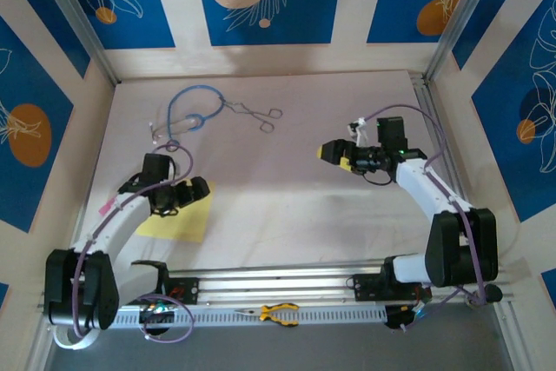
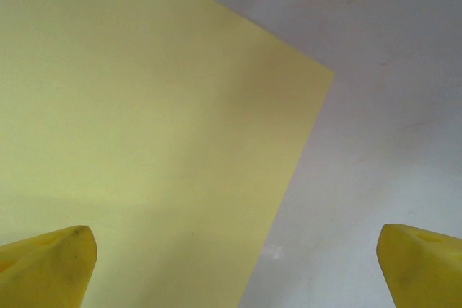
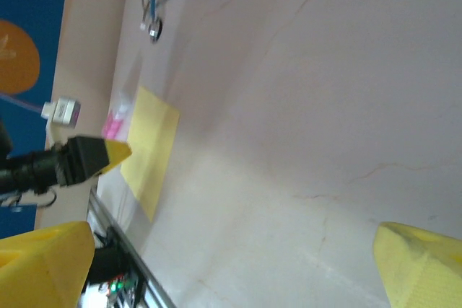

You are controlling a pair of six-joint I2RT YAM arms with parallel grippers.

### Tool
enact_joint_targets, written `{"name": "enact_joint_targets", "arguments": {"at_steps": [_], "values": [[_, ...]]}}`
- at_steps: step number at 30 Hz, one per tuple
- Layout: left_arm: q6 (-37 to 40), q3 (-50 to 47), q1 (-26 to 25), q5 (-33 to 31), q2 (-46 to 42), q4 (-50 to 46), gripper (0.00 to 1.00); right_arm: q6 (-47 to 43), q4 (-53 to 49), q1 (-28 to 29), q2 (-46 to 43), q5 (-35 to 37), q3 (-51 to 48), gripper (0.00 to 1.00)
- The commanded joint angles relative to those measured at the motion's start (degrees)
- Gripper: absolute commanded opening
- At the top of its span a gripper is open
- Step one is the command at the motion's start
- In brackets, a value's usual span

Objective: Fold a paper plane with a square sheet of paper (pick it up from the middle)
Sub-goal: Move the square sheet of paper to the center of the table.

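The square sheet of paper is pale yellow and lies flat and unfolded on the table at the near left. My left gripper hovers open above its far right corner. In the left wrist view the sheet spreads under the left fingertip, while the right fingertip is over bare table. My right gripper hangs open over the right half of the table, far from the sheet, with nothing between its fingers. The paper plane is out of view.
A blue stethoscope and metal forceps lie at the back left. Yellow-handled pliers rest on the front rail. A small pink object sits beside the sheet. Patterned walls enclose the table.
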Motion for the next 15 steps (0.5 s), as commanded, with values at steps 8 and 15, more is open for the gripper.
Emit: {"name": "enact_joint_targets", "arguments": {"at_steps": [8,15], "values": [[-1.6,3.08,-0.52,2.98,11.35,3.98,1.0,3.49,2.63,11.16,2.24,5.44,3.63,0.99],[-6.08,-0.21,-2.5,6.41,12.95,7.58,1.0,11.98,9.93,16.09,-0.92,12.83,-1.49,0.99]]}}
